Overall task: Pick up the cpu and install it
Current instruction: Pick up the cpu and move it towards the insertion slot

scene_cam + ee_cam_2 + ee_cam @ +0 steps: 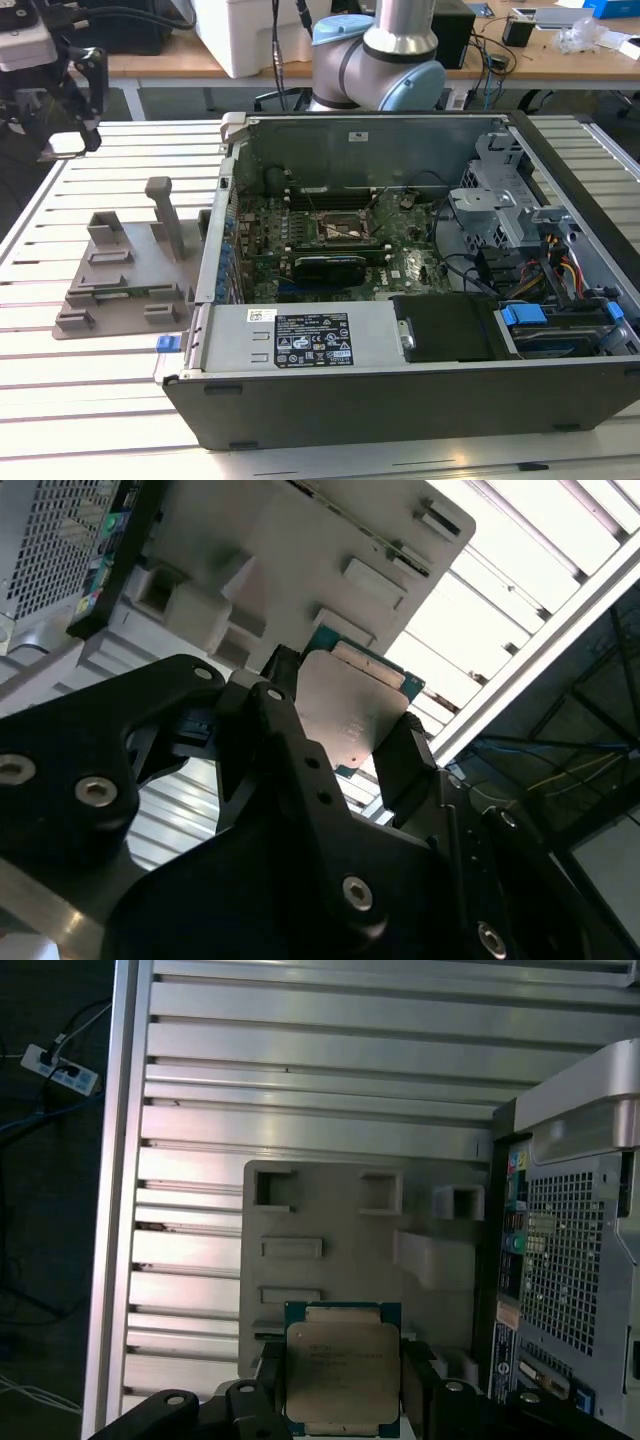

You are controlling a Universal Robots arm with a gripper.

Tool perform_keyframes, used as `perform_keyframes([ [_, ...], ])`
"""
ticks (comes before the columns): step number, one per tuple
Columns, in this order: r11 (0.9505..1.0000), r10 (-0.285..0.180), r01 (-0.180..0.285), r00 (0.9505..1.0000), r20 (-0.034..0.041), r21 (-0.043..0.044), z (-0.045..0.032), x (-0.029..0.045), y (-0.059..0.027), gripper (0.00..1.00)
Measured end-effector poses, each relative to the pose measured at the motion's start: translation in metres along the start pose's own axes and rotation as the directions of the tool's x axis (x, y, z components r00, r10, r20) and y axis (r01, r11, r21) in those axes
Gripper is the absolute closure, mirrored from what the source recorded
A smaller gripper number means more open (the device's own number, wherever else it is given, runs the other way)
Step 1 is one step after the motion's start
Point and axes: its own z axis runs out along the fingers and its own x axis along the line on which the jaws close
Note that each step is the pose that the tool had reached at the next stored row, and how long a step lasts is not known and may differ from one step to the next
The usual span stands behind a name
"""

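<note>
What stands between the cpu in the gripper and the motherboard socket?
The cpu sits in the gripper over the holder tray. Only the case wall rises between it and the socket; the case is open on top.

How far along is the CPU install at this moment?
Pickup looks done: the gripper has its jaws shut on the cpu, held clear of the grey holder tray. Installation is not yet done: the gripper is outside the computer case, and the motherboard socket looks unoccupied.
</note>
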Motion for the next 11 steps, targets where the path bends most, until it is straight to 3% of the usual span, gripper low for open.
perform_keyframes([
  [3,1.0000,0.000,0.000,1.0000,-0.0002,0.0001,-0.0003,-0.0138,-0.0011,0.45],
  [6,1.0000,0.000,0.000,1.0000,-0.0002,0.0001,-0.0005,-0.0361,-0.0027,0.45],
  [8,1.0000,0.000,0.000,1.0000,-0.0001,-0.0001,-0.0006,-0.0451,-0.0032,0.45],
  [11,1.0000,0.000,0.000,1.0000,-0.0001,-0.0001,-0.0009,-0.0668,-0.0048,0.45],
])
